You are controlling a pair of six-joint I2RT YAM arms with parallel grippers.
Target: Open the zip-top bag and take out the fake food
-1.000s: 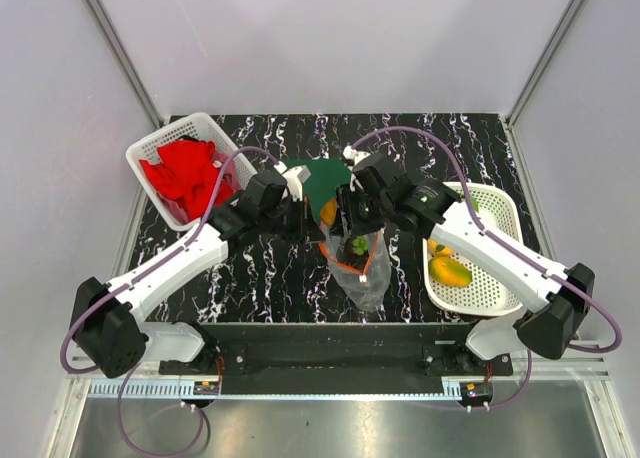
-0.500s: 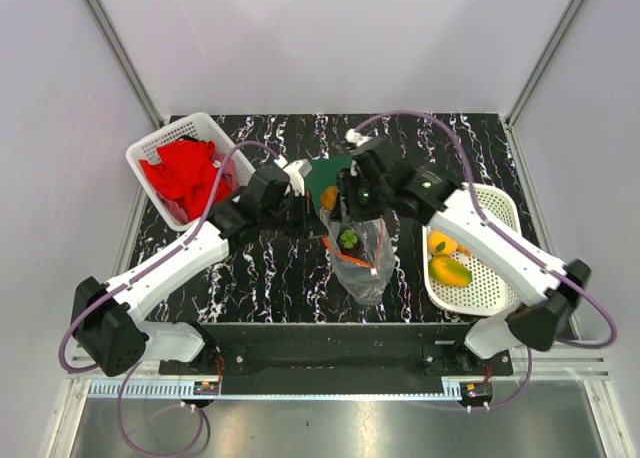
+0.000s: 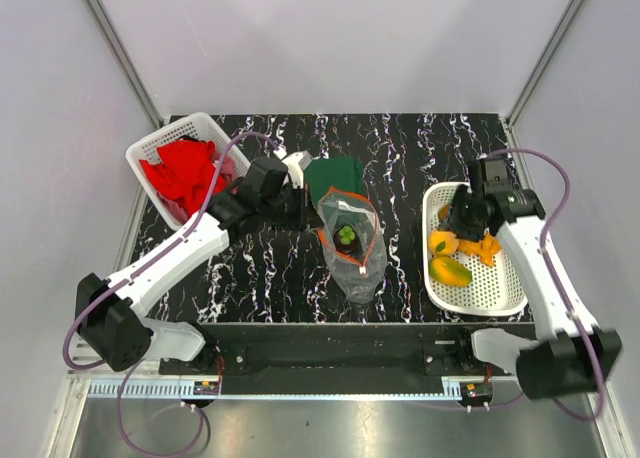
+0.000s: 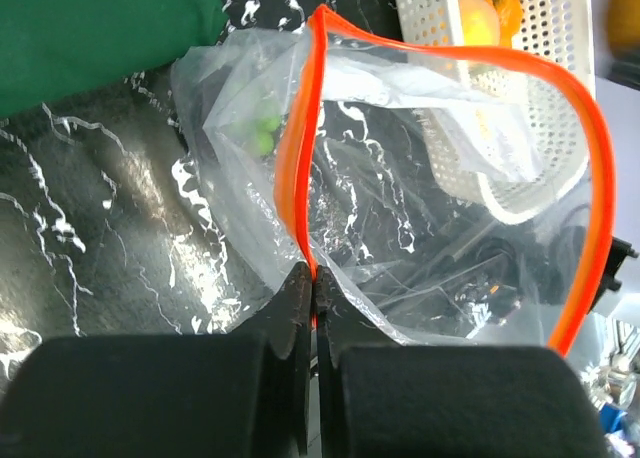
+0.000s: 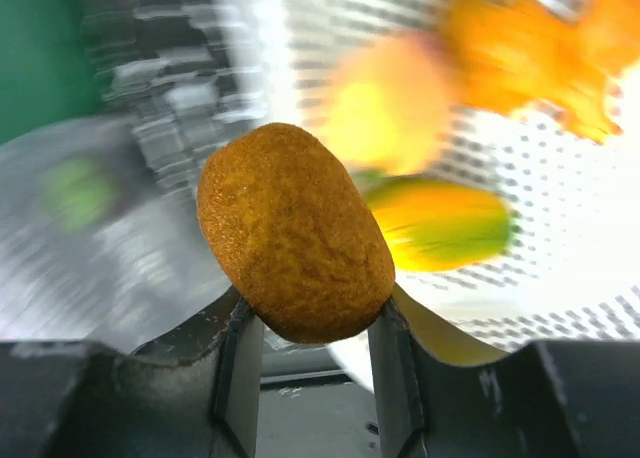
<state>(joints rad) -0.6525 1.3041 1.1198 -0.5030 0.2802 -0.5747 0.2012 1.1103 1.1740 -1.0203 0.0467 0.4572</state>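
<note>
The clear zip-top bag lies mid-table, its orange-red zip strip gaping open. My left gripper is shut on that strip at the bag's mouth. A dark round piece of fake food with a green top is still inside the bag. My right gripper hangs over the white basket on the right. It is shut on a brown-orange oval piece of fake food. A peach-orange round, a yellow-green fruit and a knobby orange piece lie in that basket.
A white basket with a red cloth stands at the back left. A flat dark green cloth lies just behind the bag. The left arm stretches across the table's left half.
My right gripper has pulled out of the bag's mouth and swung right over the white basket, carrying the brown-orange piece. The left gripper keeps its hold on the zip strip.
</note>
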